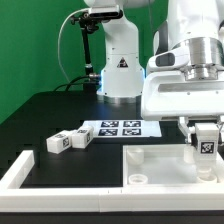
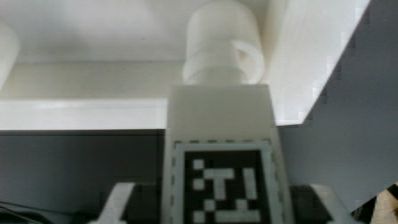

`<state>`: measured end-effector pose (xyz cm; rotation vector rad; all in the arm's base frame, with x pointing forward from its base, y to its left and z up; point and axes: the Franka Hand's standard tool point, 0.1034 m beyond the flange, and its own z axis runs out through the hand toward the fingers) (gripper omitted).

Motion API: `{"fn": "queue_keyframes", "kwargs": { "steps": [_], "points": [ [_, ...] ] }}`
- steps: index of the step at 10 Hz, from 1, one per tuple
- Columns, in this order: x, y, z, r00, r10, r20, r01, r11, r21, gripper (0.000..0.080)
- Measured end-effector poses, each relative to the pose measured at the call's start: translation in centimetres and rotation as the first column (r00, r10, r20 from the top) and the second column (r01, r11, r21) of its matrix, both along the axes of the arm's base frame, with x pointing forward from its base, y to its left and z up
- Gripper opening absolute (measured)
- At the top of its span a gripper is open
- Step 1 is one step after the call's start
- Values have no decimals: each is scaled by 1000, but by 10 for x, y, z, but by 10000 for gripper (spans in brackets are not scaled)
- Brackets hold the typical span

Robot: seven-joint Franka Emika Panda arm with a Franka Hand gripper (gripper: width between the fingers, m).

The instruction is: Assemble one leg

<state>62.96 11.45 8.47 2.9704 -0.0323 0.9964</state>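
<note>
My gripper (image 1: 205, 138) is shut on one leg (image 1: 206, 148), a small white post with a black-and-white tag. It holds the leg upright over the far right part of the large flat white panel (image 1: 150, 163). In the wrist view the leg (image 2: 222, 120) fills the middle between my fingers (image 2: 128, 200), and its rounded white tip (image 2: 222, 50) points at the panel's edge (image 2: 107, 110). I cannot tell whether the tip touches the panel. Two more legs (image 1: 55, 144) (image 1: 78, 138) lie on the black table at the exterior view's left.
The marker board (image 1: 118, 129) lies behind the panel. A white L-shaped fence (image 1: 20, 175) runs along the table's front left. The robot's base (image 1: 118, 65) stands at the back, before a green backdrop.
</note>
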Motion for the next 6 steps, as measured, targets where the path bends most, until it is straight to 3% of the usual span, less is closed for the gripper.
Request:
{"fn": "queue_keyframes", "kwargs": {
  "steps": [6],
  "points": [
    [14, 5, 0, 1000, -13, 28, 13, 1000, 8, 284]
  ]
}}
